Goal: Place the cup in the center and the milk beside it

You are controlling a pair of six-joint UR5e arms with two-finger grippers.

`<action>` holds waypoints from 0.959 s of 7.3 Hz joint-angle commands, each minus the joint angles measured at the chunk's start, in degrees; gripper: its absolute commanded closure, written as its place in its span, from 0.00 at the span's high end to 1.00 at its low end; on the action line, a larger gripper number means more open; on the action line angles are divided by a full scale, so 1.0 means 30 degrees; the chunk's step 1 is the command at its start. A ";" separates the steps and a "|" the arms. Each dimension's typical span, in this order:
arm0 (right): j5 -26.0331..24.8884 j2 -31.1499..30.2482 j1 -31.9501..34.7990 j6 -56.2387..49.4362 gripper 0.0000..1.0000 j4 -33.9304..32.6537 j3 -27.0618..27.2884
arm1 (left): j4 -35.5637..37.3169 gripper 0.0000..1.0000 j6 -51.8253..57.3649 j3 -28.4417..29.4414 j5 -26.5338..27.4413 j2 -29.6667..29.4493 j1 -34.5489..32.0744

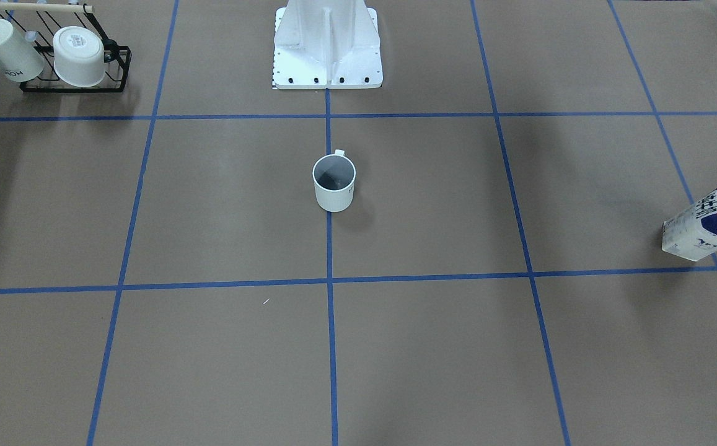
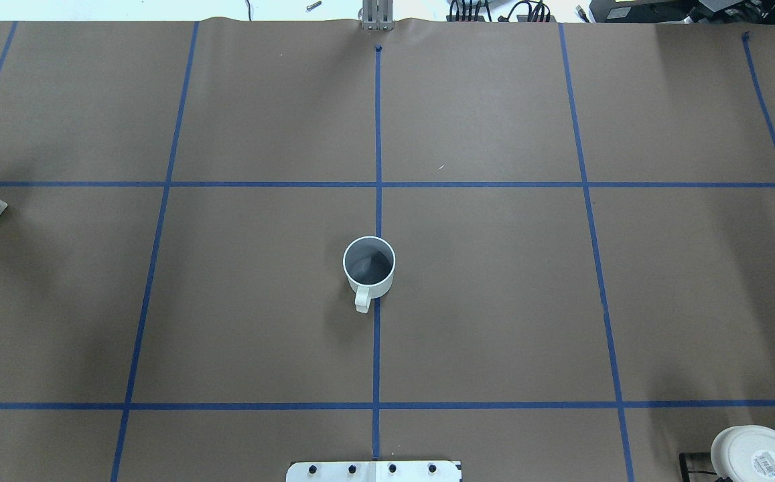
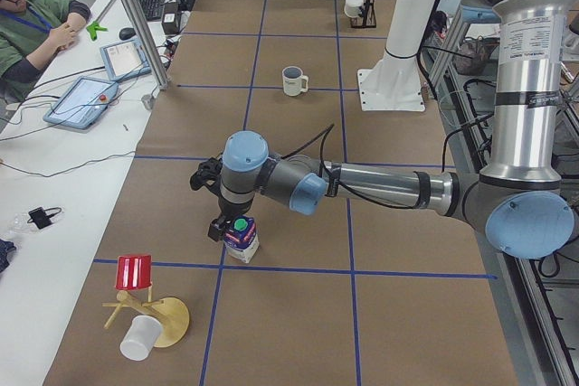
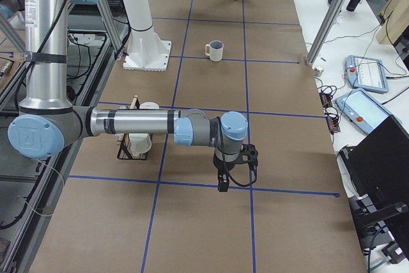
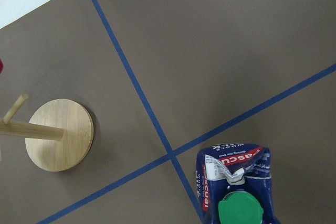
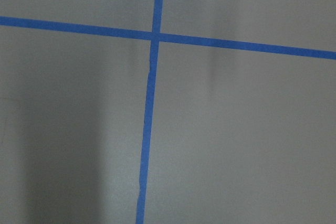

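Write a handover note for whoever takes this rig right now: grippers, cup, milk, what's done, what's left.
Grippers: the left gripper is at the top of the milk; open or shut cannot be told. The right gripper hangs over bare table, nothing seen in it; it is open.
Things: the cup stands upright on the middle tape line at the center, handle toward the robot. The milk stands upright near the table's left end, far from the cup.
Done: cup placed.
Left: bring the milk beside the cup.

Blue tape lines (image 6: 154,36) cross on the brown table (image 6: 241,140), left part seemingly shadowed.
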 commanded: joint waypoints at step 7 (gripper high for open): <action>0.0233 -0.0024 0.0002 0.0038 1.00 0.0077 -0.0215 | -0.3098 0.00 -0.1527 0.3338 -0.0001 -0.0896 0.2197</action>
